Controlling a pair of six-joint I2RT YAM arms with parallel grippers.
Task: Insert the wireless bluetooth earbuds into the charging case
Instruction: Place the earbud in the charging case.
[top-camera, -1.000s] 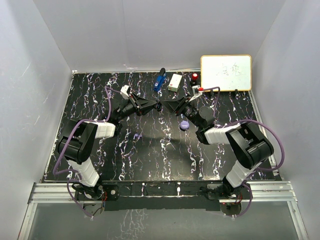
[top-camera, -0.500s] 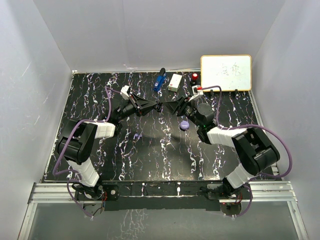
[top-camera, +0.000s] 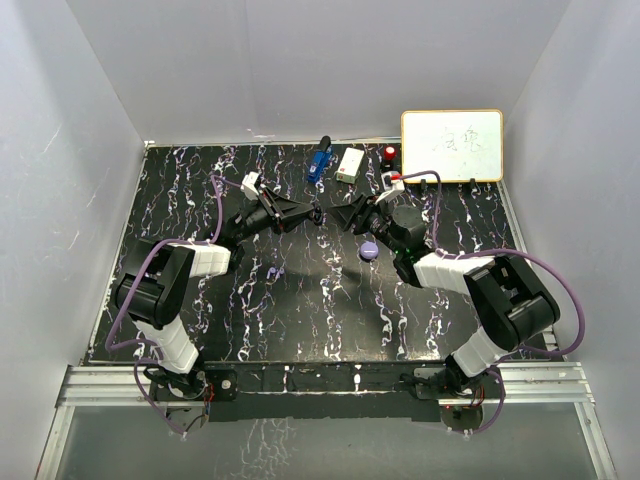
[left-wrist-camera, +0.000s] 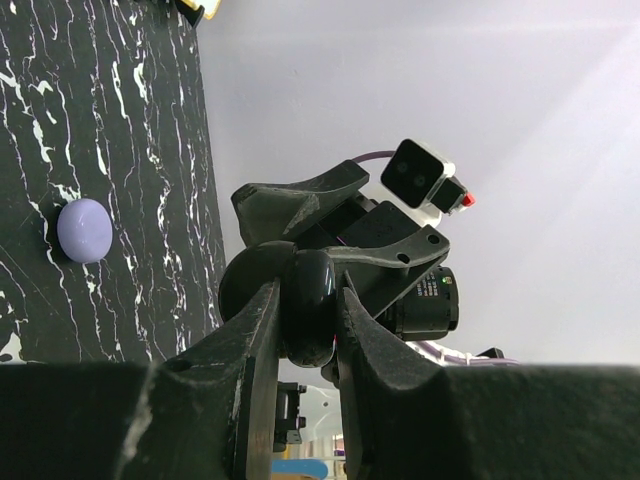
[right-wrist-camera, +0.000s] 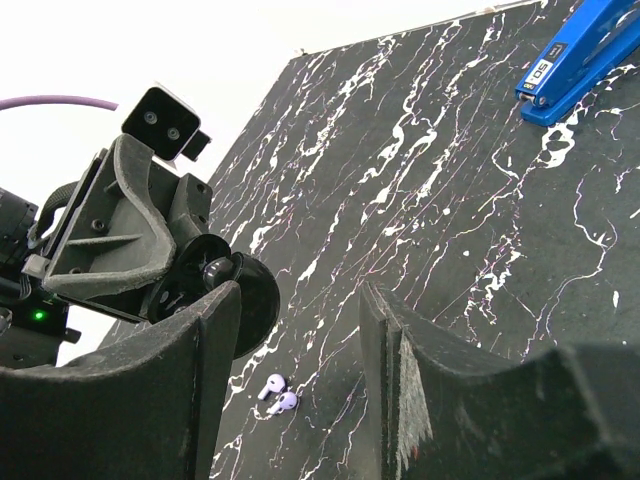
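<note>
My left gripper (top-camera: 311, 213) is shut on a black round charging case (left-wrist-camera: 310, 300) and holds it above the table's middle, as the left wrist view (left-wrist-camera: 306, 293) shows. In the right wrist view the case (right-wrist-camera: 240, 300) stands open with a black earbud (right-wrist-camera: 217, 270) in it. My right gripper (top-camera: 341, 215) is open and empty, facing the case from the right with a small gap; it also shows in the right wrist view (right-wrist-camera: 300, 340). The lilac earbud pair (top-camera: 275, 271) lies on the table, also seen in the right wrist view (right-wrist-camera: 276, 390). A closed lilac case (top-camera: 368, 250) lies under my right arm.
A blue tool (top-camera: 318, 163), a white box (top-camera: 350, 165) and a small red object (top-camera: 389, 153) sit at the back edge. A whiteboard (top-camera: 452, 145) leans at the back right. The table (top-camera: 300, 320) is black marble-patterned, with white walls round it.
My right gripper has moved down a little and turned, and its arm has shifted. My left gripper has stayed put with the case.
</note>
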